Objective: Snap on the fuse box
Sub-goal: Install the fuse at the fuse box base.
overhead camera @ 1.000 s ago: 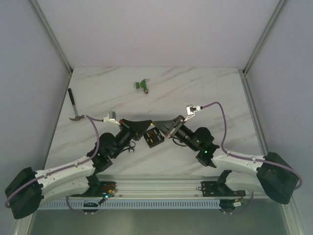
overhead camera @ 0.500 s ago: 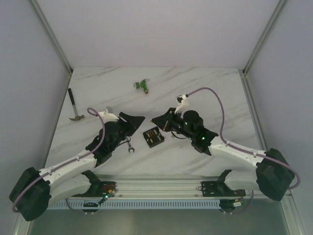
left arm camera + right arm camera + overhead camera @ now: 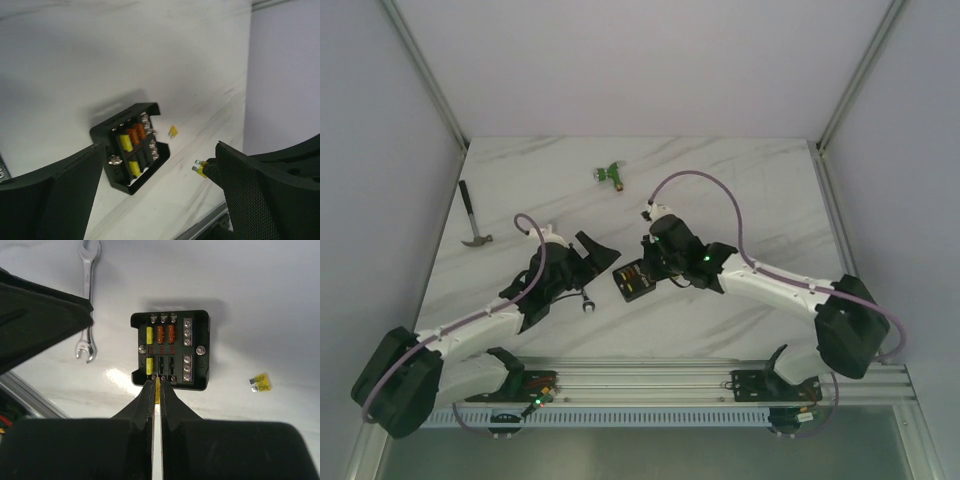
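Top view, left to right.

Hammer [image 3: 473, 216] lies flat at 9 o'clock on the surface [image 3: 740, 190], hard by the left edge.

Left end effector [image 3: 593, 257] is released, fingers spread wide, at 9 o'clock of the fuse box [image 3: 634, 281] and near it. My left wrist view shows the box between the two spread fingers, neither finger touching it.

Wrench [image 3: 585, 300] lies flat at 8 o'clock of the box, just beside it.

Green connector [image 3: 611, 174] sits at 12 o'clock of the box, well apart.

The fuse box rests flat near the middle of the surface, open side up. I count two yellow and two orange fuses seated inside.

Right end effector [image 3: 158, 383] is clenched on a yellow fuse [image 3: 158, 390], gripped edge-on between the fingertips. In the right wrist view the tips sit at the box's 6 o'clock rim, over the slot beside the lower yellow fuse. I cannot tell whether the held fuse touches the box.

A loose fuse [image 3: 261, 383] lies on the surface at 4 o'clock of the box in that same view.
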Controlling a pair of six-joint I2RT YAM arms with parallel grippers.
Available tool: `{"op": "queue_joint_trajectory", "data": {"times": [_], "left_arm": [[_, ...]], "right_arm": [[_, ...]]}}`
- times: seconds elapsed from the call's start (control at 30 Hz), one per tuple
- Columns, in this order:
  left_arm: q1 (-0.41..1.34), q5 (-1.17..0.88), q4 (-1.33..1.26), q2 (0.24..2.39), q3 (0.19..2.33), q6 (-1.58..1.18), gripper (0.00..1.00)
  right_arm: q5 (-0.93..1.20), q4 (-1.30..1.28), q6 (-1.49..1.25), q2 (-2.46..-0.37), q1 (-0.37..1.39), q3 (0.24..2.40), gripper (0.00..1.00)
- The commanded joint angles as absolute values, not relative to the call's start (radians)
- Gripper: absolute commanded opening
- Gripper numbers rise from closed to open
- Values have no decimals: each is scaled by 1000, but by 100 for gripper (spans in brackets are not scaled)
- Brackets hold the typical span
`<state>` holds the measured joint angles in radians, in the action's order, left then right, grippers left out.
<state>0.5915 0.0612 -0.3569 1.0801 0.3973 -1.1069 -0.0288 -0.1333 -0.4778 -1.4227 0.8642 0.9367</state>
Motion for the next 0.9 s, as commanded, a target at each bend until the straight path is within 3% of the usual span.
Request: {"op": "queue_joint_trajectory", "data": {"times": [0.0, 0.3, 0.87], "left_arm": [[575, -43, -393, 1137, 368, -1097, 100], [533, -135, -499, 1195, 297, -1160, 100], [463, -132, -446, 1113, 253, -1163, 100]], "right_arm": [[-101, -317, -386, -1502, 907, 1043, 0], [-161, -417, -341, -1660, 964, 1168, 0], [-168, -439, -307, -1799, 988, 1281, 0]]}}
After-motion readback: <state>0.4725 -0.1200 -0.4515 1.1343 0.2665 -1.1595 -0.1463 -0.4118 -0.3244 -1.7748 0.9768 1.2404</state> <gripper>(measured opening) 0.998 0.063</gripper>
